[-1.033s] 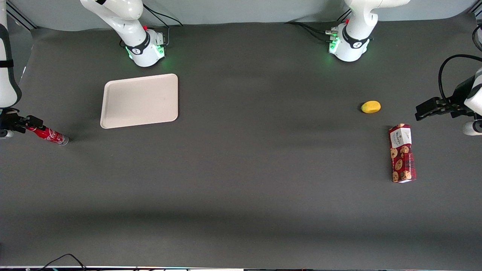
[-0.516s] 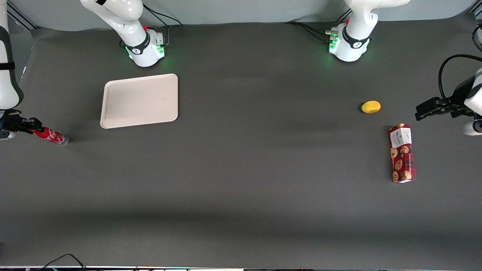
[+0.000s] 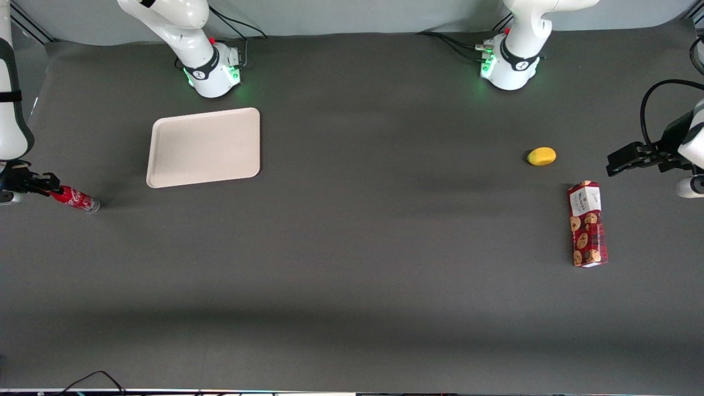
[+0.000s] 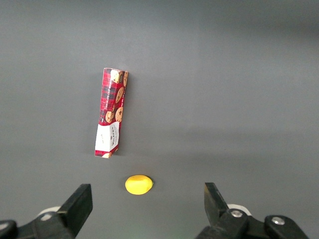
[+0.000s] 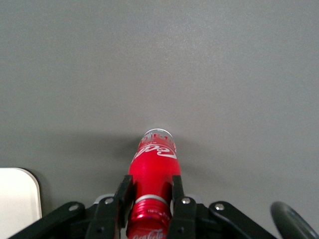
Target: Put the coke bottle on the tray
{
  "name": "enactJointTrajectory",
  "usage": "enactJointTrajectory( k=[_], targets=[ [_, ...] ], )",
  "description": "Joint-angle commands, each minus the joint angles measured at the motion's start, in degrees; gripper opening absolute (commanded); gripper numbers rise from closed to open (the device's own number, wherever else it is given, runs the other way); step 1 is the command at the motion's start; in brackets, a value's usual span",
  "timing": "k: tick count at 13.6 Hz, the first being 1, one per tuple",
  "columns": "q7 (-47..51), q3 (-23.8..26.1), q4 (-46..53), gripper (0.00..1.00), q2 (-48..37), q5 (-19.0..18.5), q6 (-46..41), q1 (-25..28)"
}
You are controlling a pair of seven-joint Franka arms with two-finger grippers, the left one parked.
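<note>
The coke bottle (image 3: 77, 199) stands upright on the dark table at the working arm's end. My right gripper (image 3: 48, 184) is low over its cap end. In the right wrist view the gripper (image 5: 150, 183) has its two black fingers (image 5: 124, 191) pressed against the bottle's (image 5: 154, 167) shoulder just above the neck ring, shut on it. The cream tray (image 3: 203, 147) lies flat, farther from the front camera than the bottle and toward the table's middle. One rounded corner of the tray (image 5: 17, 199) shows in the wrist view beside the gripper.
A red cookie box (image 3: 587, 224) and a small yellow fruit (image 3: 542, 156) lie toward the parked arm's end of the table. The two arm bases (image 3: 212, 71) stand along the table's back edge. Dark table stretches between the tray and the box.
The gripper has settled lower over the bottle's cap end, covering more of the neck. The bottle's base has stayed where it was.
</note>
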Motion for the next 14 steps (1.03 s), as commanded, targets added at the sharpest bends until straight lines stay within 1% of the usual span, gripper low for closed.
enactJointTrajectory(
  k=[1,2,4,8,9,11,12,13,14],
  targets=[
    [-0.05,0.32,0.66,0.00,-0.78,1.46,0.49,0.05],
    [0.83,0.32,1.62,0.00,-1.22,1.46,-1.16,0.31],
    [2.76,0.32,6.09,0.00,-2.36,1.20,-7.91,0.40],
    [3.12,-0.03,12.77,0.00,-6.75,0.58,-17.76,0.58],
    [3.64,-0.03,14.97,0.00,-7.90,-1.07,-21.01,0.84],
    [9.42,0.58,18.40,0.00,-10.36,-6.51,-27.16,1.45],
    [11.54,0.50,18.59,0.00,-12.37,-7.32,-29.98,3.46],
    [13.21,0.58,18.25,0.00,-14.57,-7.33,-32.36,4.09],
    [14.80,1.80,18.07,0.00,-16.33,-7.33,-35.77,4.62]
  ],
)
